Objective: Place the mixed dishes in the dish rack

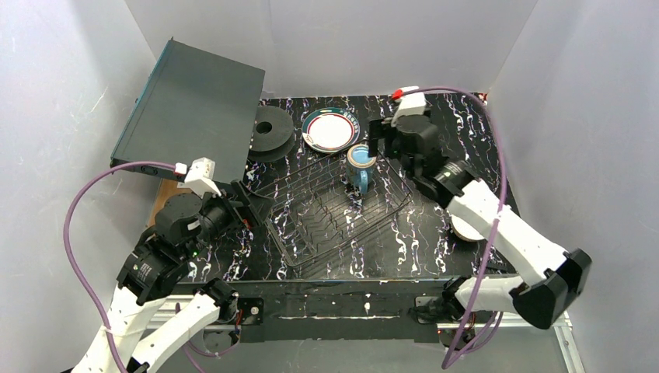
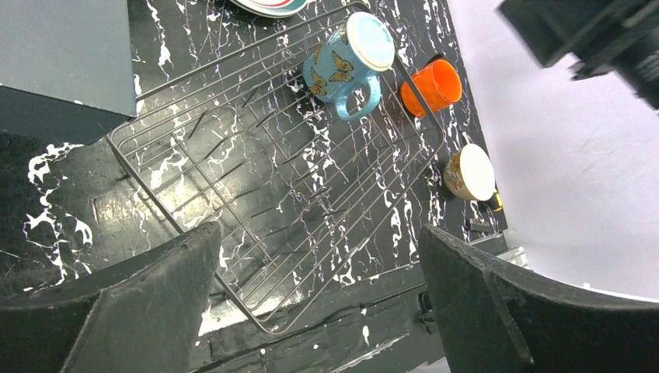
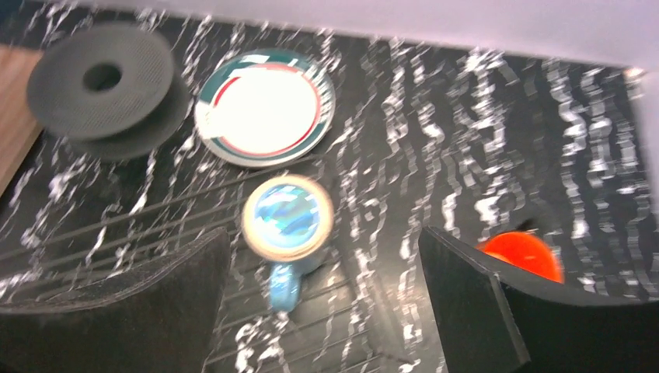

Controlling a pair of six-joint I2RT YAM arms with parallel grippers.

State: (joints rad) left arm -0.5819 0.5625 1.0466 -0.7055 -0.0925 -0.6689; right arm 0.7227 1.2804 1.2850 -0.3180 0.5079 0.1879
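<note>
Blue mug point(image 1: 360, 167) sits in the dish rack point(image 1: 311, 229); right end effector point(image 1: 381, 144) and left end effector point(image 1: 255, 203) gape open, empty.

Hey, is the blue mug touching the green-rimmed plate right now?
Apart. The right wrist view shows a strip of dark tabletop between the blue mug and the green-rimmed plate.

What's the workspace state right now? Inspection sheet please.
Surface: black white-veined table.
Job's things: blue mug upside down in the dish rack, far corner; rimmed plate, orange cup and cream bowl outside it on the table.
Clutter: black spool, grey-black box, far left.
Grippers: left gripper open, empty; right gripper open above the mug.
Cables: purple cables off each arm.
Surroundings: white walls.
</note>
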